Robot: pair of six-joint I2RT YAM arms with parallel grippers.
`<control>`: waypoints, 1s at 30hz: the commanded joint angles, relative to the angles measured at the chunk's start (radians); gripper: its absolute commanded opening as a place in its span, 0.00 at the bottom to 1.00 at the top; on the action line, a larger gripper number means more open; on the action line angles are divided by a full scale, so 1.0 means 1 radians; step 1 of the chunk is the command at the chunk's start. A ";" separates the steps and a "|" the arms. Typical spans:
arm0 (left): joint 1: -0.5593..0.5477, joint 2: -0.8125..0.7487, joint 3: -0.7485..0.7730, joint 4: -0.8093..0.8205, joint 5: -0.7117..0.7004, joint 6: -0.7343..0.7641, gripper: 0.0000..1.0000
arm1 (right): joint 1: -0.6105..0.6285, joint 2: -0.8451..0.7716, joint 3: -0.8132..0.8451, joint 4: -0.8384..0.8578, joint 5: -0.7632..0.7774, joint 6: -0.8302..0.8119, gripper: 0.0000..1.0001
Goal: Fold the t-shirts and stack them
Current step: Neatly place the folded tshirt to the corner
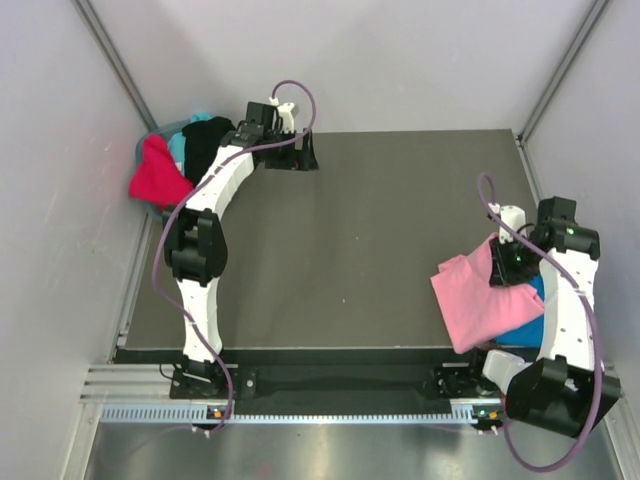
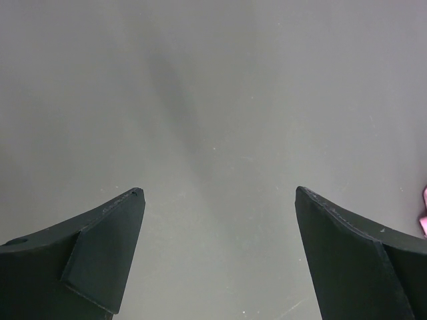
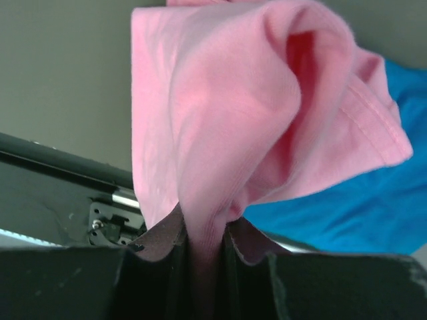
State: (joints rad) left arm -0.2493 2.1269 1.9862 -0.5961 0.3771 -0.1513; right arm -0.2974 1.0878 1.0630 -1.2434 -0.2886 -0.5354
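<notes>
Right end effector clamped narrow on pink t-shirt, cloth bunched above blue t-shirt. Left end effector wide, over desk.

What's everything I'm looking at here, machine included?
light pink cotton t-shirt: one, pink, right side of the table, held up over the blue one
bright blue cotton t-shirt: one, blue, under the pink one
red cotton t-shirt: one, red, far left corner heap
teal cotton t-shirt: one, teal, same heap
black cotton t-shirt: one, black, same heap
flat dark grey table: one, grey, centre
left hand: one, black, open above bare table
right hand: one, black, pinching the pink t-shirt
</notes>
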 commanded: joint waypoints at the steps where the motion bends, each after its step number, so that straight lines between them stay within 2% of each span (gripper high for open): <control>1: -0.001 -0.025 0.029 0.050 0.011 -0.024 0.99 | -0.080 -0.068 -0.020 -0.056 0.016 -0.086 0.00; 8: -0.022 -0.022 0.028 0.059 -0.004 -0.024 0.99 | -0.323 -0.069 -0.037 -0.057 -0.017 -0.188 0.00; 14: -0.039 -0.022 0.025 0.062 -0.009 -0.024 0.99 | -0.440 -0.025 0.000 -0.059 -0.050 -0.244 0.00; 23: -0.053 -0.018 0.025 0.067 0.005 -0.030 0.99 | -0.454 0.003 0.113 -0.071 -0.124 -0.242 0.00; 30: -0.056 -0.016 0.029 0.068 0.013 -0.033 0.99 | -0.454 -0.045 0.095 -0.070 -0.124 -0.241 0.00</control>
State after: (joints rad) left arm -0.3012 2.1269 1.9862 -0.5823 0.3771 -0.1776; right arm -0.7418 1.0904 1.1286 -1.3170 -0.3695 -0.7582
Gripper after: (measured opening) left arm 0.986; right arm 0.153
